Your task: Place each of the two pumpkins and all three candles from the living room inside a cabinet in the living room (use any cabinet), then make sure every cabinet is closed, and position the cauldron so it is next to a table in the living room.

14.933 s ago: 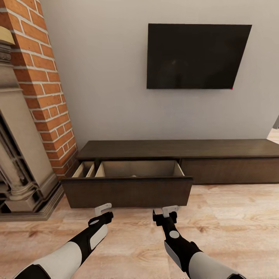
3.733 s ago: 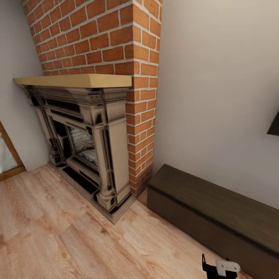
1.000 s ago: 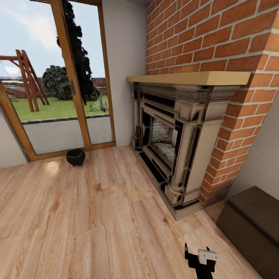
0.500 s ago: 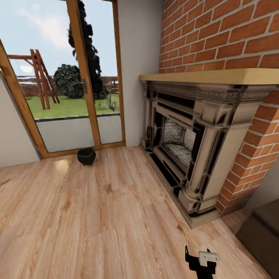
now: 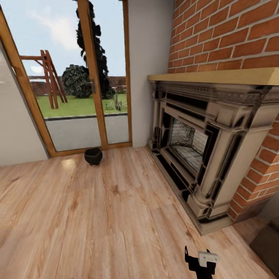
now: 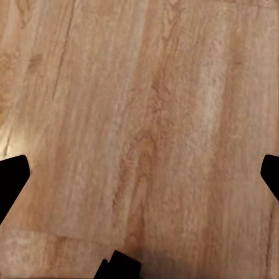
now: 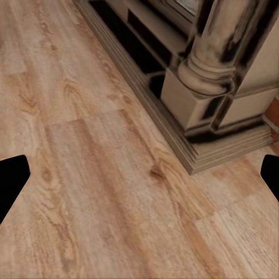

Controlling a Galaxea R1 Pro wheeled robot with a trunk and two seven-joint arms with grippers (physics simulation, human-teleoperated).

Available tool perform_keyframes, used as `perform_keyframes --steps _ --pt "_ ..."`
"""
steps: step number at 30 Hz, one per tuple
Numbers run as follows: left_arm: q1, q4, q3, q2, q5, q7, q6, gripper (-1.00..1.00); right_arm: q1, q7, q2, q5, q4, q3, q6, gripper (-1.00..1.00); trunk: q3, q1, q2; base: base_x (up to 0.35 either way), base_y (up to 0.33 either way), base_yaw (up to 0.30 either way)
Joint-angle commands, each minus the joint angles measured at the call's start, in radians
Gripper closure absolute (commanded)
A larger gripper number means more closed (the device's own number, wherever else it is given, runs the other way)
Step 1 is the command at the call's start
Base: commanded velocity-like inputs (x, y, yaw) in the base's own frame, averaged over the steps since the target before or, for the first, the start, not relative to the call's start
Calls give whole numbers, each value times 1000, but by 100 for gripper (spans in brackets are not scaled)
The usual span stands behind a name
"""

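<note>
Ahead of me, the cauldron point(image 5: 93, 156) sat upright on the wooden floor point(image 5: 97, 217), just in front of the glass patio door point(image 5: 77, 77) and touching nothing else. It was well apart from the fireplace point(image 5: 209, 143), which stood to the right against the brick chimney point(image 5: 232, 35). At the far lower right edge of the head view, a dark brown corner of the cabinet point(image 5: 269, 244) showed beyond the fireplace base.

My right gripper point(image 5: 200, 260) poked up at the bottom of the head view, low over the floor and holding nothing; from there I could not read the gap between its fingers. In the right wrist view its two dark fingertips point(image 7: 11, 177) sat at opposite edges, spread wide, with bare floorboards and the foot of the fireplace column point(image 7: 224, 75) between them. My left gripper point(image 6: 139, 174) was likewise spread wide and empty, its fingertips point(image 6: 11, 180) at opposite edges over plain floor.
</note>
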Motion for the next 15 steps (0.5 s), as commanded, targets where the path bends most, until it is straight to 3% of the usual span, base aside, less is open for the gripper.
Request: perform_keyframes --steps 1,6,15 --pt "0 -2 -9 0 3 8 -1 -100 0 -6 0 -5 -1 9 -1 -100 -1 0 0 6 9 275" --pt "0 -2 -9 0 3 7 -1 -100 0 -5 0 -3 0 9 -1 -100 -1 0 0 108 163 275" --pt "0 -2 -9 0 2 7 -4 -100 0 -5 0 -3 1 9 0 -100 -1 0 0 177 280 254"
